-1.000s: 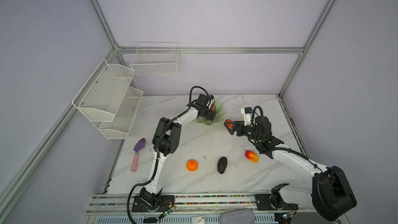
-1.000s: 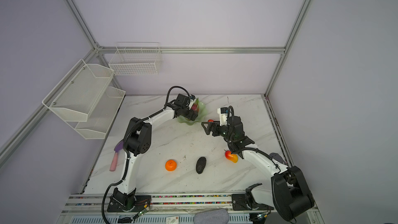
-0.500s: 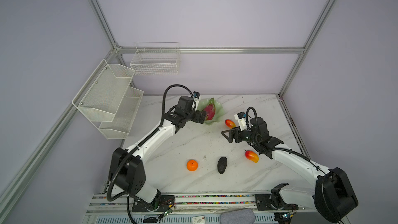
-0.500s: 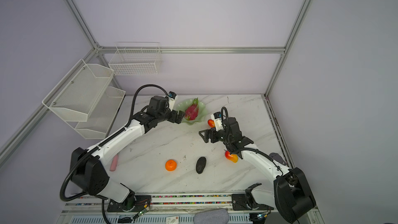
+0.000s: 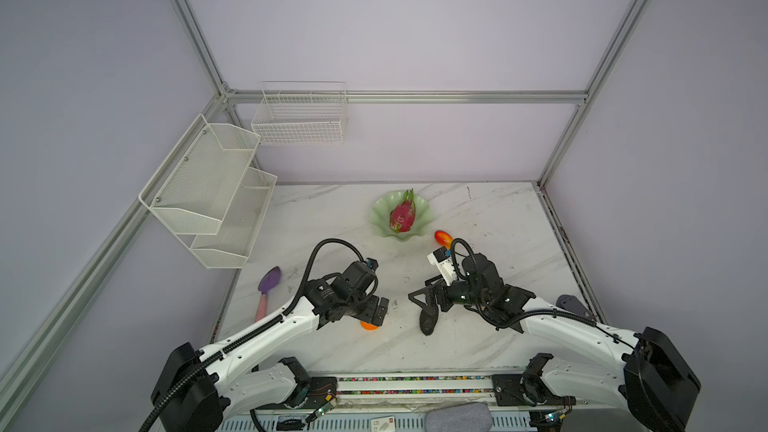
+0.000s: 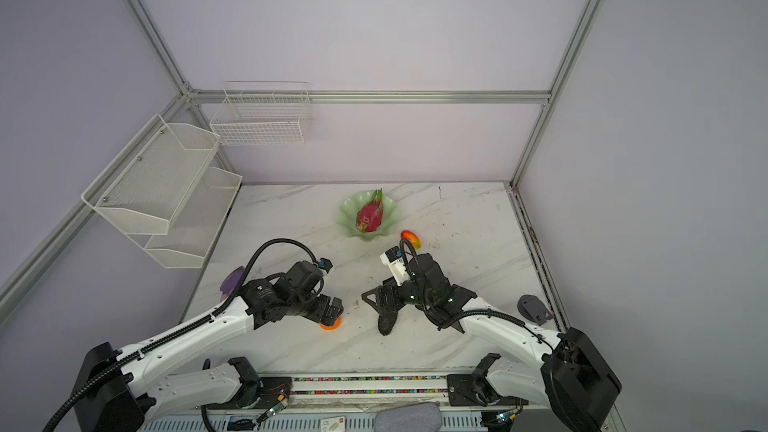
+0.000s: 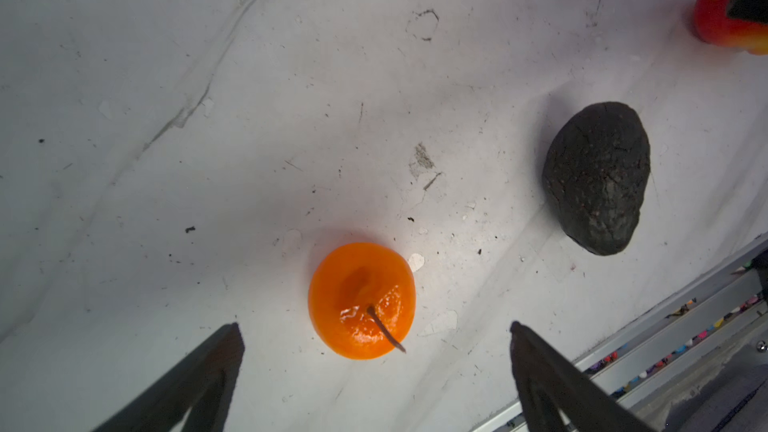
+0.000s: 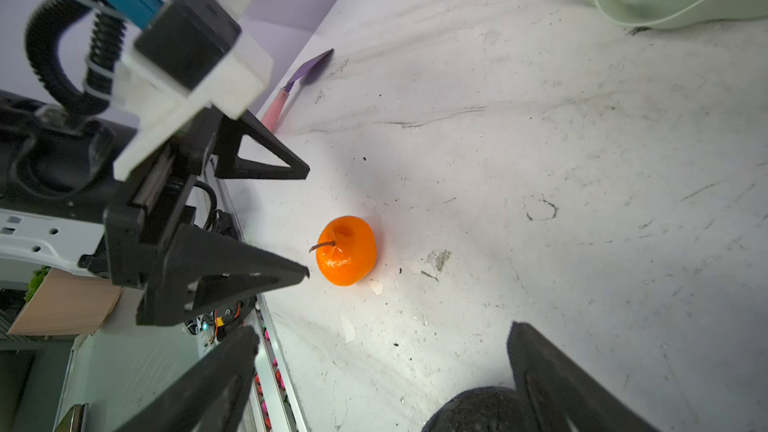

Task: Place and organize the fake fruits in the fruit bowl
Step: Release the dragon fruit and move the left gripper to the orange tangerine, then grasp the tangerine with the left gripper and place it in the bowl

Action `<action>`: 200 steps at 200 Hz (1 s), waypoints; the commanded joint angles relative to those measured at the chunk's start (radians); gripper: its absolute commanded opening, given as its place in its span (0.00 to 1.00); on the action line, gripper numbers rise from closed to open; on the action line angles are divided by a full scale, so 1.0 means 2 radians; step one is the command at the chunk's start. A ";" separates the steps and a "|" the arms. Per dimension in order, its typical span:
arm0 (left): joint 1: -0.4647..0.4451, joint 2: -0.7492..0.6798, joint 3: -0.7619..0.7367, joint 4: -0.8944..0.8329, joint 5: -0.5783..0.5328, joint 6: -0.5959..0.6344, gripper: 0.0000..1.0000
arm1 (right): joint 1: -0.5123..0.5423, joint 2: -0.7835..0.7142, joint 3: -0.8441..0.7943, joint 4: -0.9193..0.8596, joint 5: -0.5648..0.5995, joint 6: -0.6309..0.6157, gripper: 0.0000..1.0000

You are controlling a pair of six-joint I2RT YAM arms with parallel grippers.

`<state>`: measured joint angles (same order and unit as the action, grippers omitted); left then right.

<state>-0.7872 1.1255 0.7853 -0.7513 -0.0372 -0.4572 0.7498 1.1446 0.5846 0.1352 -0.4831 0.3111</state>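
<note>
Dragon fruit [image 5: 402, 216] lies on its side in the fruit bowl [image 5: 381, 210] near the back edge of the marble desk [image 5: 490, 218], and nothing holds it. The left gripper [image 5: 378, 310], at the bowl a second ago, is now drawn back to the front edge. It hangs there over the orange [image 7: 361, 301] with its jaws wide apart and empty. In the left wrist view the orange sits on the desk between the two fingertips and slightly ahead of them; I see no contact.

The right gripper [image 5: 422, 305] has also shifted, away from the mango [image 5: 443, 237] that lies just beside the bowl's front rim. It is now above the avocado [image 5: 428, 320] near the front edge, jaws likewise spread and holding nothing. In the right wrist view the avocado shows only at the frame's edge, close by one finger.

The other mango [image 7: 723, 14] appears only in the left wrist view, partly behind a dark part; in both top views the right arm covers it.

So the first fruit appears delivered, and four remain on the desk. Each arm seems lined up for its next pick, and the two grippers are near each other. The round orange looks likely to roll if it is pinched off-centre.
</note>
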 commanded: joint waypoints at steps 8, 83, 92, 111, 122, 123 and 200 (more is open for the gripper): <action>-0.015 0.038 -0.010 -0.008 -0.025 -0.039 1.00 | 0.000 -0.009 0.000 0.013 0.003 0.009 0.97; -0.026 0.113 0.007 -0.001 -0.053 -0.042 0.93 | 0.000 -0.003 -0.012 0.047 -0.001 0.019 0.97; -0.026 0.121 0.008 0.002 -0.051 -0.040 0.91 | 0.000 0.000 -0.011 0.048 -0.001 0.018 0.97; -0.026 0.133 0.008 0.005 -0.049 -0.040 0.87 | 0.000 0.009 -0.005 0.045 -0.001 0.014 0.97; -0.026 0.136 0.009 0.010 -0.047 -0.039 0.85 | 0.001 0.012 -0.004 0.046 -0.002 0.013 0.97; -0.027 0.136 0.009 0.010 -0.047 -0.038 0.85 | 0.001 0.012 -0.003 0.046 -0.002 0.012 0.97; -0.026 0.130 0.050 0.022 -0.026 -0.008 0.52 | -0.054 0.028 0.023 0.034 0.046 0.037 0.97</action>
<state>-0.8349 1.4033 0.7891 -0.7155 -0.1047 -0.5110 0.7265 1.1809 0.5907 0.1970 -0.4271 0.3515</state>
